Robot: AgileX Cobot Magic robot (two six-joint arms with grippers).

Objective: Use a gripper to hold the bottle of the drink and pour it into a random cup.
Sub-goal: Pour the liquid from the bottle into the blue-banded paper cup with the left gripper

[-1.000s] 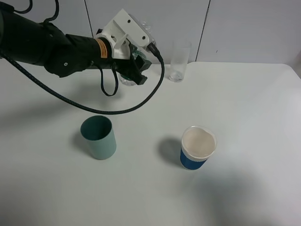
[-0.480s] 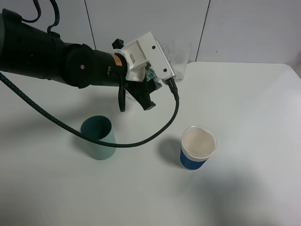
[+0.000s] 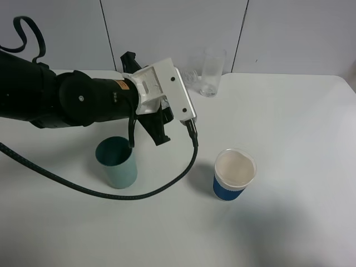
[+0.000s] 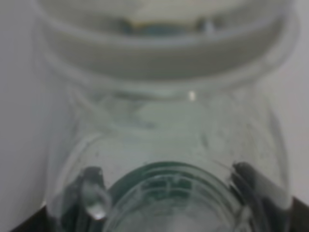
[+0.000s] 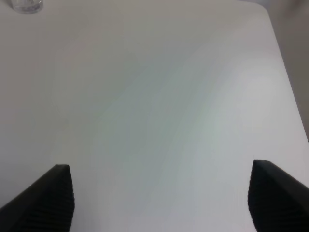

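My left gripper point(image 3: 161, 119) hangs above the table, just behind and to the right of a pale teal cup, shut on the bottle point(image 3: 191, 77). In the exterior high view only a clear end of the bottle shows past the white mount. In the left wrist view the bottle point(image 4: 164, 145) fills the picture, clear and blurred, with green low down. The blue cup point(image 3: 233, 175) with a white inside stands upright to the right of that gripper and nearer the front, apart from it. My right gripper point(image 5: 161, 203) is open over bare table, holding nothing.
The pale teal cup point(image 3: 117, 161) stands upright at front left, just behind the arm's black cable point(image 3: 167, 186). A tall clear glass point(image 3: 211, 72) stands at the back by the wall; its base shows in the right wrist view point(image 5: 26, 5). The table's right edge point(image 5: 285, 72) is near.
My left arm has carried the bottle from the back of the table forward and lower, ending close to the teal cup. Both cups and the glass have stayed put.
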